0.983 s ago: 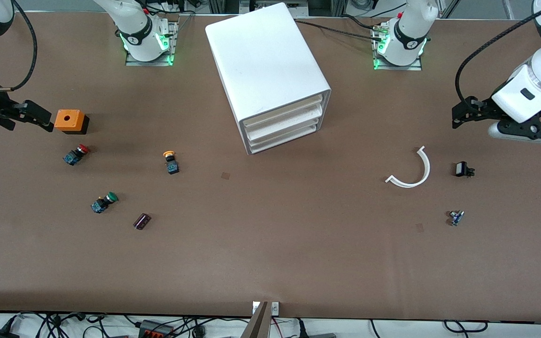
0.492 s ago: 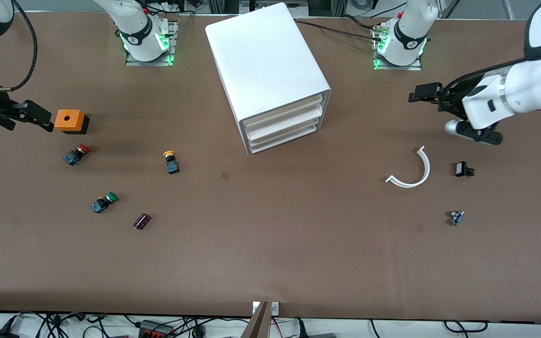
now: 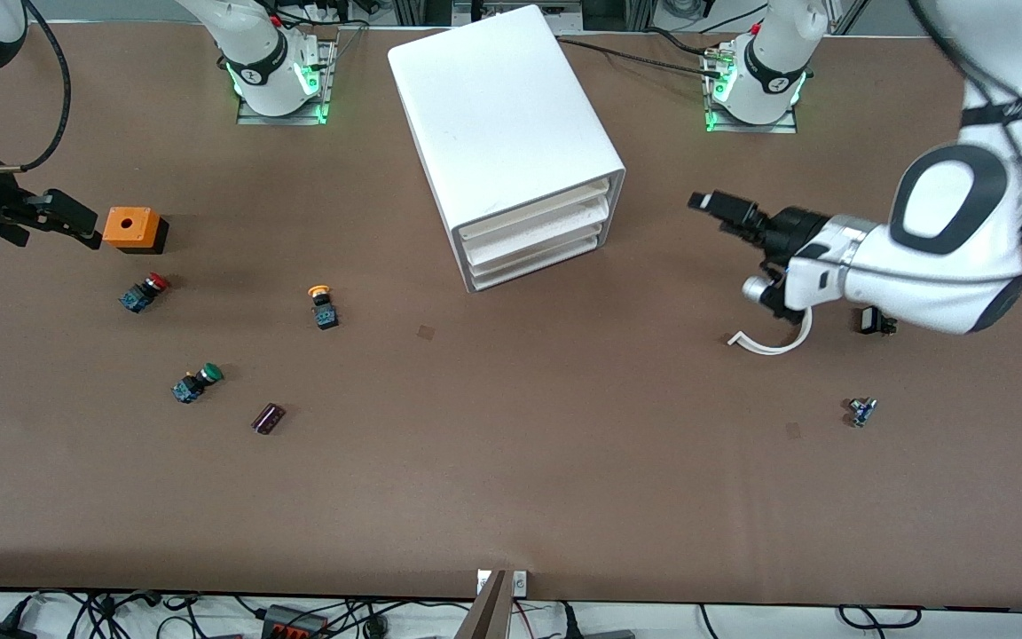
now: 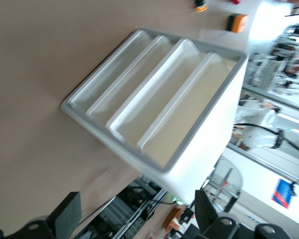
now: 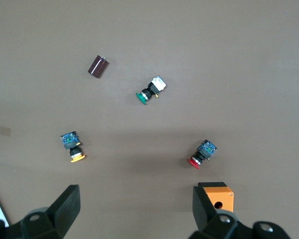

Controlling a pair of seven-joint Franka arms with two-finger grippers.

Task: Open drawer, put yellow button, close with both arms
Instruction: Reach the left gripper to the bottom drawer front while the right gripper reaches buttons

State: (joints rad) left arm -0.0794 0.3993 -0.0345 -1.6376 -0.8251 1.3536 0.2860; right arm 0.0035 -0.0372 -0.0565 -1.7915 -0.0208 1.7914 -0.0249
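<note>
Left wrist view frames the white rounded plastic cabinet [image 4: 159, 99] face-on, its uppermost shallow tray drawer [image 4: 189, 114] shut, so the left gripper [image 3: 724, 211], jaws wide and empty, points straight at the drawer fronts from the left arm's end of the table. The small yellow-capped push-button [image 3: 323, 306] lies toward the right arm's end, nearer the waiting right gripper [image 3: 58, 215], also wide open and empty, just beside an orange box [image 3: 131, 228].
</note>
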